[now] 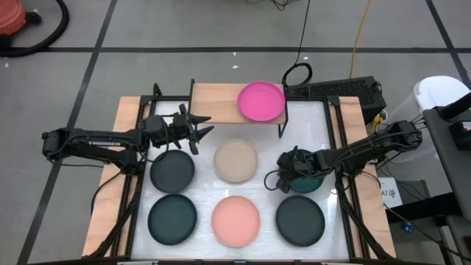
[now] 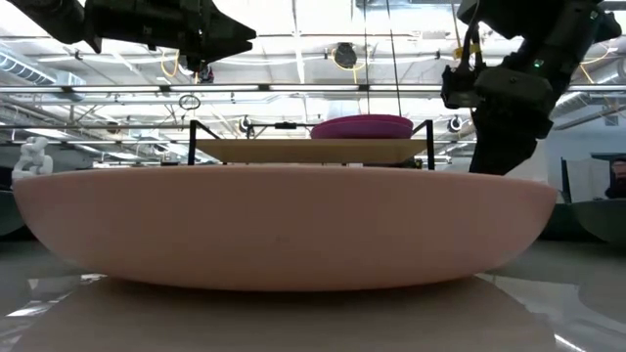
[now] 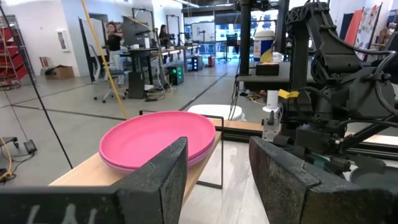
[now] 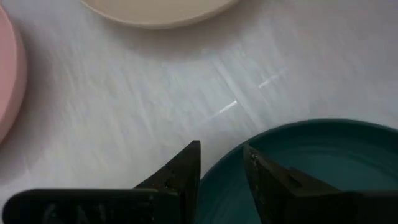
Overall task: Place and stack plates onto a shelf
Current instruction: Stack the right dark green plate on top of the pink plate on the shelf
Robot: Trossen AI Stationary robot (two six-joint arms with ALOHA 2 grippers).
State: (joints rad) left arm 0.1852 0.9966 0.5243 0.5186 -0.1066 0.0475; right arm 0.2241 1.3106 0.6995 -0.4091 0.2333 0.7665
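The light-wood shelf [image 1: 221, 97] stands at the table's far edge, and the magenta plate [image 1: 261, 101] lies on its right half. A purple plate does not show apart from it. My left gripper [image 1: 200, 132] hovers open in front of the shelf's left half, above the table. On the tabletop lie the beige plate [image 1: 235, 160], the salmon plate [image 1: 235, 219] and three dark plates [image 1: 171, 169] [image 1: 172, 218] [image 1: 299, 219]. My right gripper [image 4: 221, 158] is down at the teal plate [image 4: 323, 168], on the table's right, and part open at its rim. My right gripper is at the teal plate's rim [image 4: 227, 163], on the side toward the beige plate. One finger [image 4: 186, 168] stands outside the rim and the other [image 4: 267, 177] inside, over the hollow. The fingers come slanting down from the right. The plate lies flat on the table.
Wooden side rails [image 1: 129, 184] and black cables run along both table edges. The shelf's left half [image 1: 213, 96] is bare wood. In the low view the salmon plate [image 2: 284, 230] fills the foreground. People stand far off in the room in the left wrist view.
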